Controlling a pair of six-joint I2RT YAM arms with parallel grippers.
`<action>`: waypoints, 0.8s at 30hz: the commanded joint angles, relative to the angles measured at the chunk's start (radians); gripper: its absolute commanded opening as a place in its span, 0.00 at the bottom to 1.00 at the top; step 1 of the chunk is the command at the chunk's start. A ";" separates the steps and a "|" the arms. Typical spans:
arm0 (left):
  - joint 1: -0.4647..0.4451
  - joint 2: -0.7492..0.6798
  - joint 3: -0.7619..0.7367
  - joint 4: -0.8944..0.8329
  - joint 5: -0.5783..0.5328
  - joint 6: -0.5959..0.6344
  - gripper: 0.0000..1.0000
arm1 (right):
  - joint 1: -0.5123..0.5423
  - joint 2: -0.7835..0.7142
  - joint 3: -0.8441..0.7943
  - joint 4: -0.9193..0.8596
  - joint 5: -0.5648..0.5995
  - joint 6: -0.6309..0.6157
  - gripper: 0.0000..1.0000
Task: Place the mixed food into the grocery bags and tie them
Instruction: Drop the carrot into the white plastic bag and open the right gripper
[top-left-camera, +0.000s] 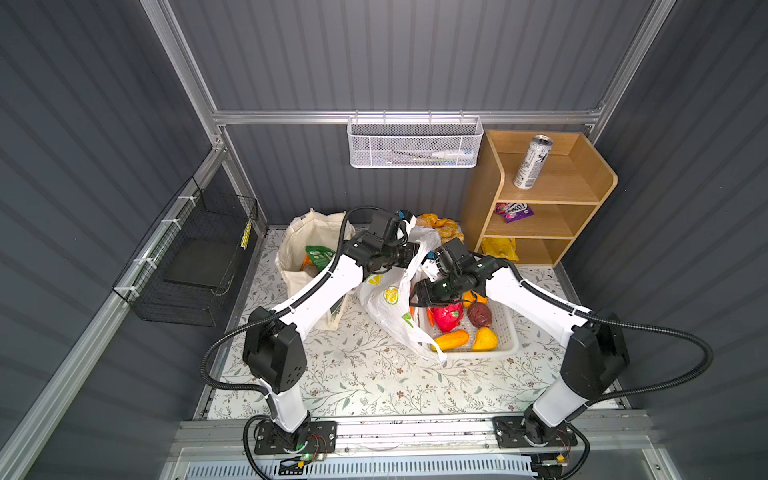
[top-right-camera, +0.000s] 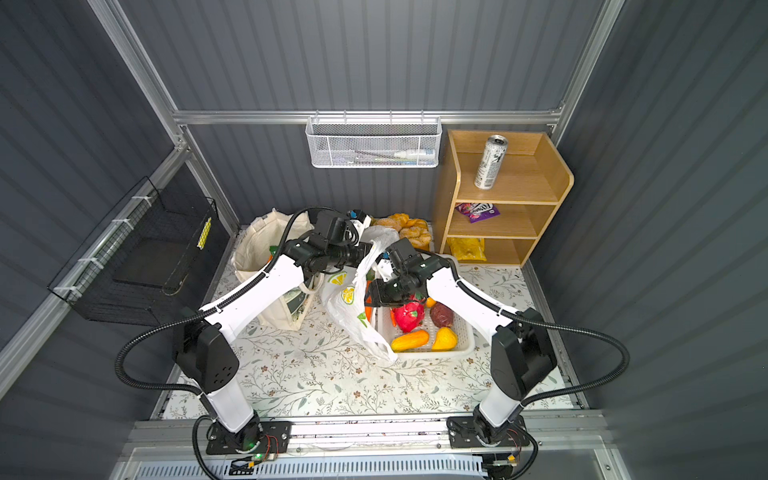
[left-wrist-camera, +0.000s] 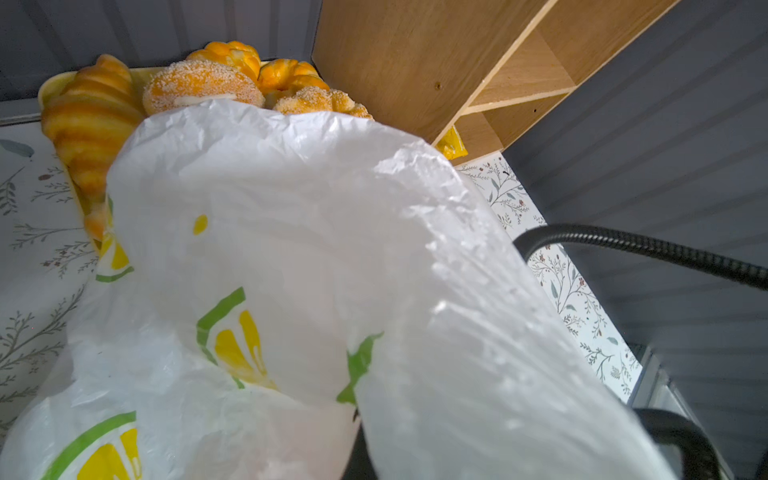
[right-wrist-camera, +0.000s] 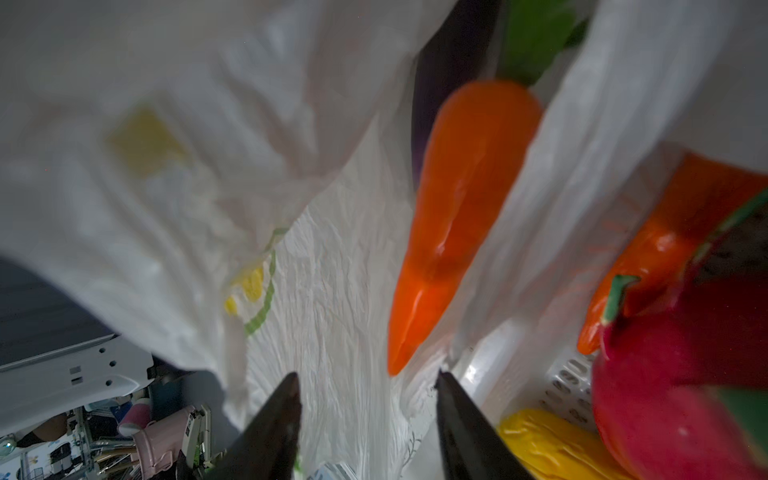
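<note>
In a top view, left gripper (top-left-camera: 413, 250) pinches the bag (top-left-camera: 388, 309) mouth at mid-table; can (top-left-camera: 532, 162) stands on the far-right shelf (top-left-camera: 561, 185). Left wrist: bag film drapes close. Right wrist: right gripper (right-wrist-camera: 365, 380) spread, empty; carrot (right-wrist-camera: 457, 208) between bag folds.

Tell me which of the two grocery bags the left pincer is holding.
The thin white lemon-printed plastic bag: the left pincer is shut on its raised rim. The cream canvas tote stands apart at the back left, with no pincer on it.
</note>
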 joint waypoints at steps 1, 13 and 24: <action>-0.012 -0.012 -0.008 0.031 0.006 -0.047 0.00 | 0.004 -0.030 -0.003 0.032 -0.018 0.008 0.64; -0.003 -0.041 0.023 -0.001 -0.171 -0.051 0.00 | 0.001 -0.397 -0.223 -0.060 0.032 0.049 0.68; -0.001 -0.103 0.007 -0.028 -0.221 -0.036 0.00 | -0.201 -0.483 -0.318 -0.122 0.464 0.139 0.73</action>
